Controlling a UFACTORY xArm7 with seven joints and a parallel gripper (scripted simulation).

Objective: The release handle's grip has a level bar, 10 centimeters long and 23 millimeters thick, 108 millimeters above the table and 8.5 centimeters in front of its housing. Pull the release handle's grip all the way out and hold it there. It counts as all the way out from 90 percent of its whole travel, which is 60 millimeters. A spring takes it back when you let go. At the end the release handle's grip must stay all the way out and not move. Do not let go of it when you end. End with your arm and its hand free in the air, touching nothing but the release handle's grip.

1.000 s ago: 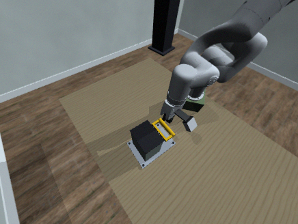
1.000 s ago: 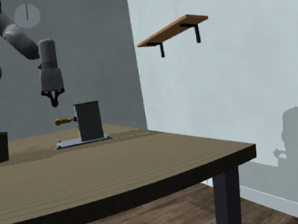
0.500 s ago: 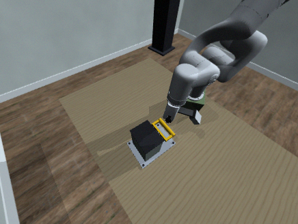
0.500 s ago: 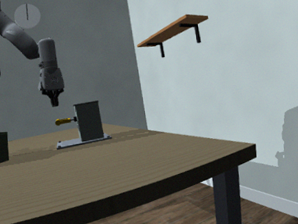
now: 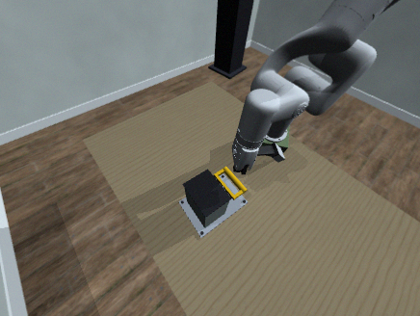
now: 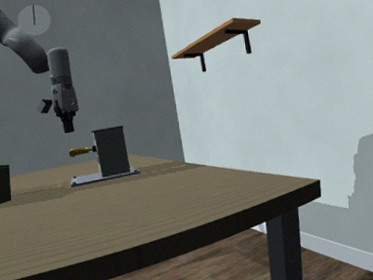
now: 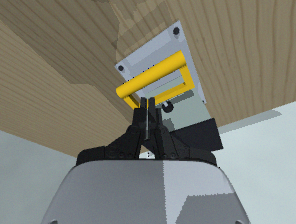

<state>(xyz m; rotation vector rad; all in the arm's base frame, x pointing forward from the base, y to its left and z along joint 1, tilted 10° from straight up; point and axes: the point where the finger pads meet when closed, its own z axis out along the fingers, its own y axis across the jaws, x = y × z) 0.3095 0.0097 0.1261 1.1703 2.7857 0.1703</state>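
Right now my black two-fingered pincer (image 7: 148,112) is pressed fully shut, fingertips together with nothing between them, hanging in the air above the work. In the wrist view it sits at the centre of the frame, its tips pointing down at the yellow round-barred release handle grip (image 7: 150,79), which lies just above them in the picture. From the exterior view the pincer (image 6: 67,125) is in the upper left of the frame, clearly apart from the grip (image 6: 79,151) below it, so there is no contact.

The grip is a yellow loop whose level bar stands out in front of the dark grey box-shaped housing (image 5: 206,196), near the middle of the top view. The housing rests on a pale grey metal base plate (image 5: 202,231) with a screw at each corner, and that plate lies on the tan wood-grain counter (image 5: 313,231). Judging by how near the bar sits to the housing, the grip looks unpulled.

I take this to be the approach step: lining up over the bar before any grasp. Next I would need to spread my fingers wider than the bar, come down so they straddle it across its length, close firmly, then draw it straight away from the housing and hold.
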